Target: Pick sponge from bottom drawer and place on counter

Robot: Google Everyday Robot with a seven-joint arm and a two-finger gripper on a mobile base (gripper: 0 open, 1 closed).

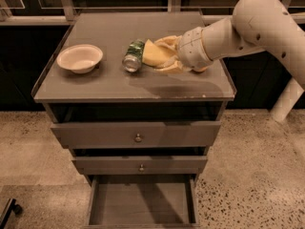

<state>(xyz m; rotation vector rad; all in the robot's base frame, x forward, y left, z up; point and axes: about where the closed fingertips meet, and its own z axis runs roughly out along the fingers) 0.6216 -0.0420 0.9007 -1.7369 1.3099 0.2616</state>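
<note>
While the bottom drawer (142, 205) stands pulled open below, your gripper (164, 55) sits low over the counter (109, 86), its fingers closed on the sponge (150, 54). The sponge is just beside the green can (133, 55), right of the bowl (79, 58).

Counter (95, 87): bowl (79, 57), can (133, 55), sponge (152, 55) in gripper (163, 55)

On the counter (109, 87), left to right: bowl (79, 57), can (133, 55), sponge (152, 54) in the gripper (163, 55); bottom drawer (143, 205) below.

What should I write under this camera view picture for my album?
Robot's gripper holds the pale yellow foam sponge over the grey-brown counter, beside a green can; bottom drawer open below.
</note>
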